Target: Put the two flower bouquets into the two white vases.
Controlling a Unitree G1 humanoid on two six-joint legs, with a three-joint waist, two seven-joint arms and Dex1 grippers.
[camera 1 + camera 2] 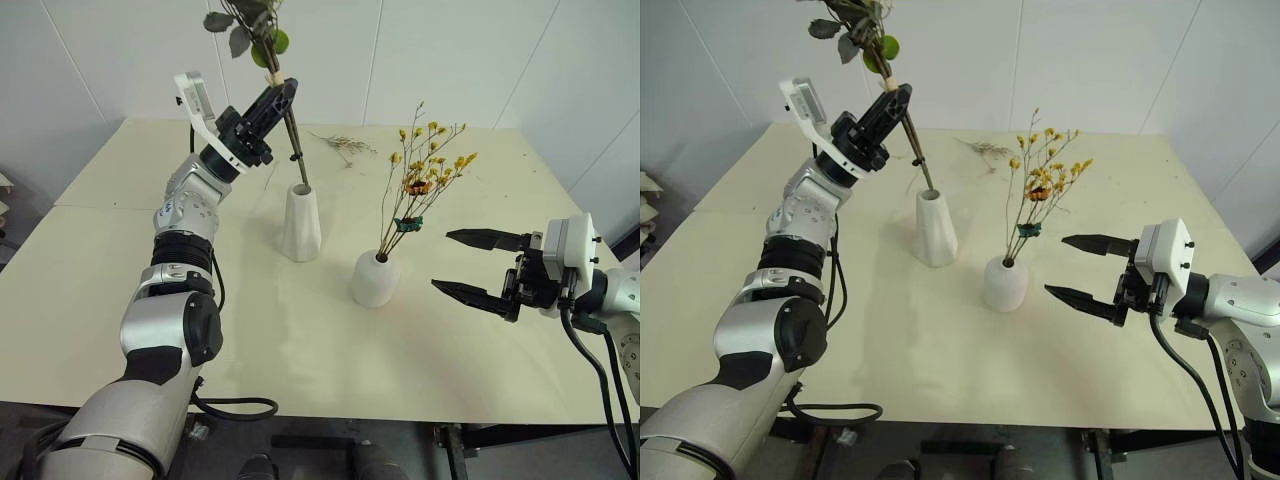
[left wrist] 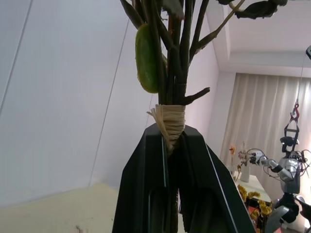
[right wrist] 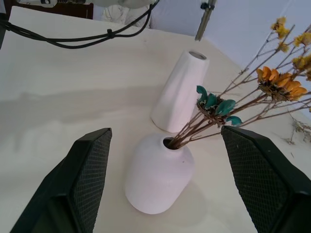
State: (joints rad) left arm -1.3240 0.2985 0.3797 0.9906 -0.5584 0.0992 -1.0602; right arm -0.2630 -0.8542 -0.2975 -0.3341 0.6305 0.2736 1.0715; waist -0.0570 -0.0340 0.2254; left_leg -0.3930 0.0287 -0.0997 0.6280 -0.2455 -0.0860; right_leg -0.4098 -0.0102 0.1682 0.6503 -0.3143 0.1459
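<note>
Second bouquet going into tall vase.
Your left gripper is clamped on the rose stems by the raffia tie, stem tips at the mouth of the tall vase, not yet seated. Spray already sits in the round vase. Right gripper hangs open beside it. Next: straighten, lower, release.

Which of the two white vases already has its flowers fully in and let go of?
The shorter rounded vase: the yellow-orange spray stands in it untouched. The tall tapered vase only has rose stems at its mouth, gripped by the left gripper.
</note>
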